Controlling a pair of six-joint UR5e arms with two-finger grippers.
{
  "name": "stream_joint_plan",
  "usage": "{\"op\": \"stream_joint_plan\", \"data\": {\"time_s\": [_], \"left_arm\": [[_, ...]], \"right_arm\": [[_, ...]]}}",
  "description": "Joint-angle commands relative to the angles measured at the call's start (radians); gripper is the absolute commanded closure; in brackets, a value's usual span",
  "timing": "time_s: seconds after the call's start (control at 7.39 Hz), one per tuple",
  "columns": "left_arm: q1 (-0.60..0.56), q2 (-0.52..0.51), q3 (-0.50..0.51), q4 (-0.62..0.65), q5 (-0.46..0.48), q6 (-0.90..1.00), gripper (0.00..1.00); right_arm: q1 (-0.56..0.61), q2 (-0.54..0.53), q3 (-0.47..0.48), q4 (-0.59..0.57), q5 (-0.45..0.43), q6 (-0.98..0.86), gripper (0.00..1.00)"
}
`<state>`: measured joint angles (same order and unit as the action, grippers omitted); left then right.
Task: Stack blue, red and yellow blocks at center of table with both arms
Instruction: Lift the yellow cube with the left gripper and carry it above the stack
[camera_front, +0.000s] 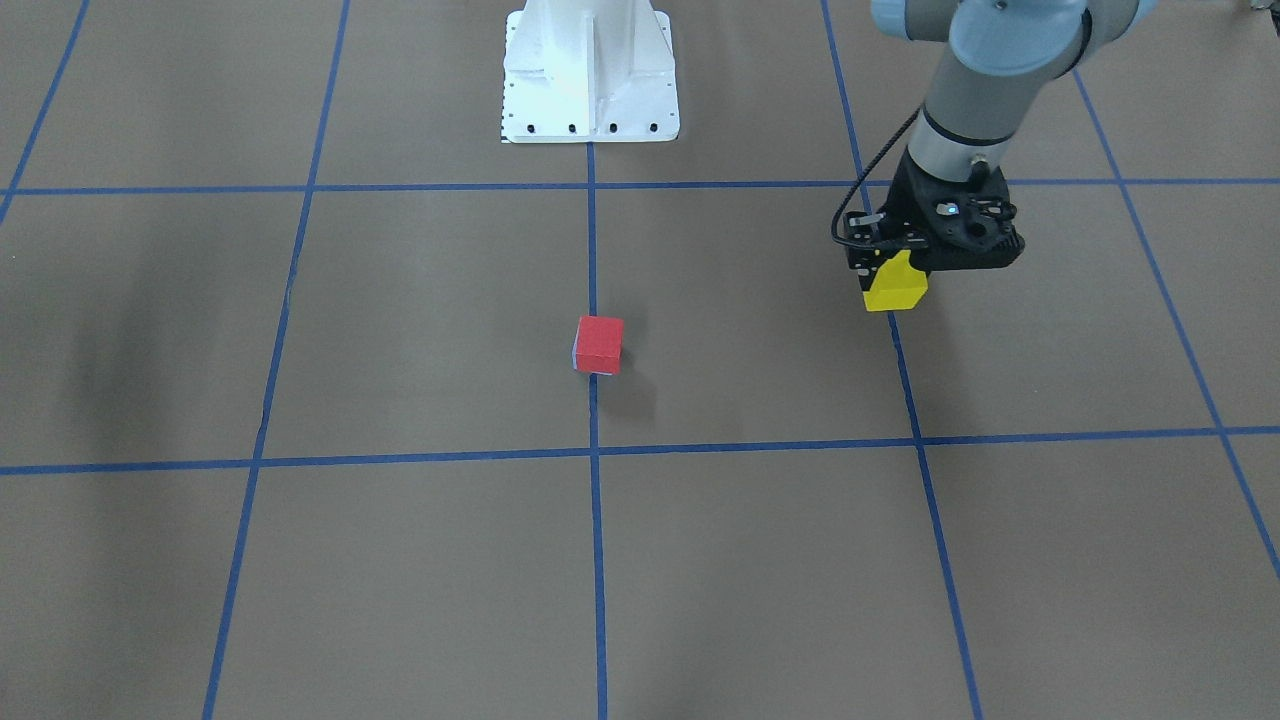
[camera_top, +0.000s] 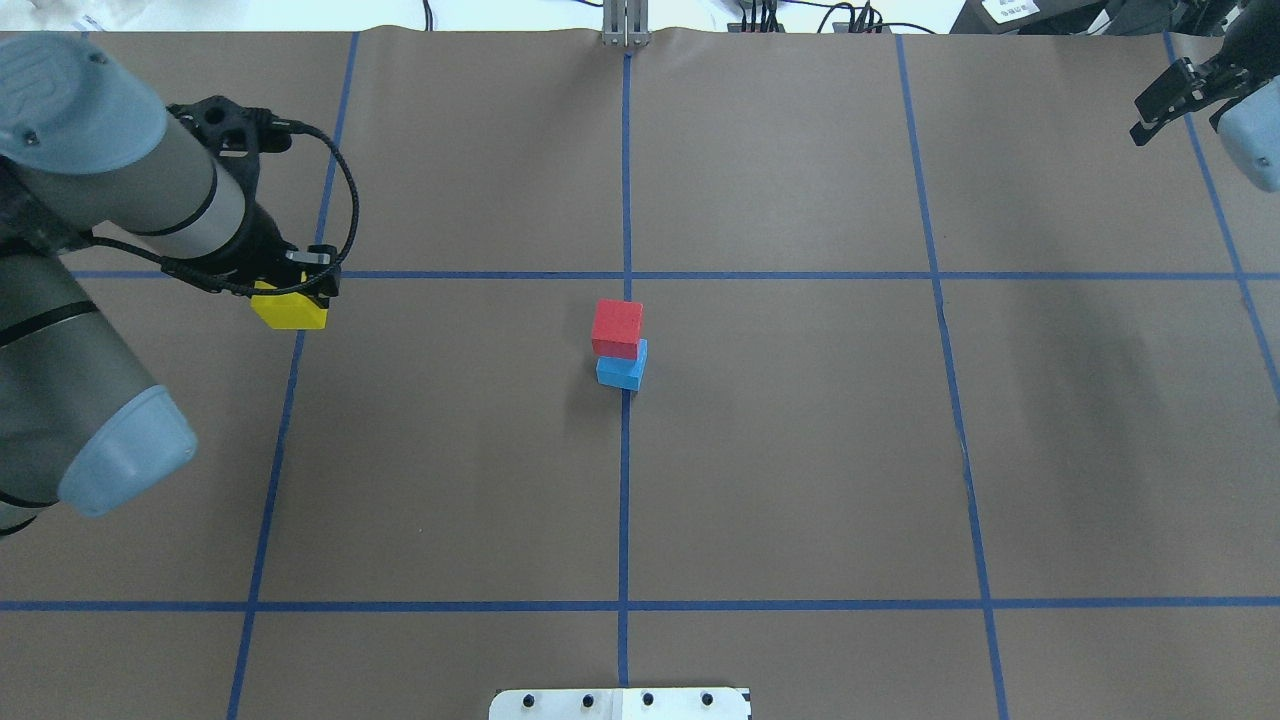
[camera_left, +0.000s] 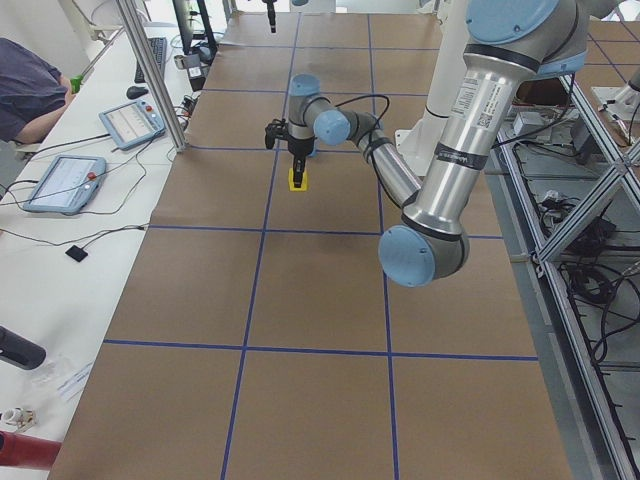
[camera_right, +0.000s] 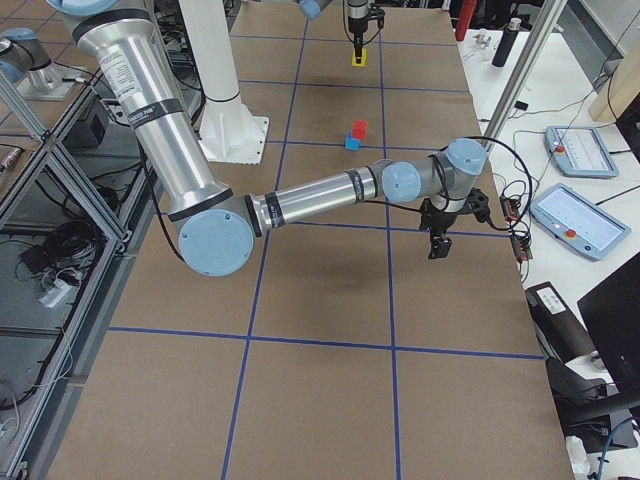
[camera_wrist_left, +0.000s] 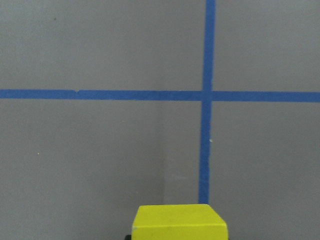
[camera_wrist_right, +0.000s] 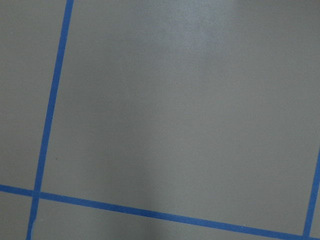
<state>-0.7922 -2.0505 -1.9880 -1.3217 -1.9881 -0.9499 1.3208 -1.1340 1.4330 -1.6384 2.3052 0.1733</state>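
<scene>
A red block (camera_top: 617, 327) sits on a blue block (camera_top: 622, 372) at the table's centre, on the middle blue line. In the front view the red block (camera_front: 598, 344) hides almost all of the blue one. My left gripper (camera_top: 292, 295) is shut on a yellow block (camera_top: 290, 310), well above the table far to the left of the stack. The yellow block also shows in the front view (camera_front: 895, 285) and at the bottom of the left wrist view (camera_wrist_left: 179, 222). My right gripper (camera_top: 1150, 110) hangs open and empty at the far right edge.
The brown table (camera_top: 800, 450) carries a grid of blue tape lines. The robot's white base (camera_front: 590, 70) stands at the near middle edge. Operators' tablets (camera_right: 585, 150) and cables lie beyond the table's far side.
</scene>
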Motion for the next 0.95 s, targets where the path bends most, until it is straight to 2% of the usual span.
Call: {"op": "stream_joint_plan", "data": {"time_s": [0.0,0.14,0.41,0.54,0.81], "left_arm": [[0.069,-0.243,0.143,0.075,-0.008,-0.094,1.00],[0.082,-0.361,0.250,0.075,-0.003,-0.122,1.00],[0.128,-0.501,0.407,0.071,0.005,-0.156,1.00],[0.152,-0.537,0.479,0.037,0.023,-0.158,1.00],[0.169,-0.537,0.552,-0.083,0.026,-0.159,1.00]], "right_arm": [[0.000,-0.001,0.000,0.000,-0.003,0.000,0.00],[0.000,-0.003,-0.003,0.000,-0.006,-0.002,0.00],[0.000,-0.004,-0.002,0.002,-0.003,0.000,0.00],[0.000,-0.004,-0.002,0.000,-0.004,0.000,0.00],[0.000,-0.004,-0.002,0.000,-0.004,0.002,0.00]]}}
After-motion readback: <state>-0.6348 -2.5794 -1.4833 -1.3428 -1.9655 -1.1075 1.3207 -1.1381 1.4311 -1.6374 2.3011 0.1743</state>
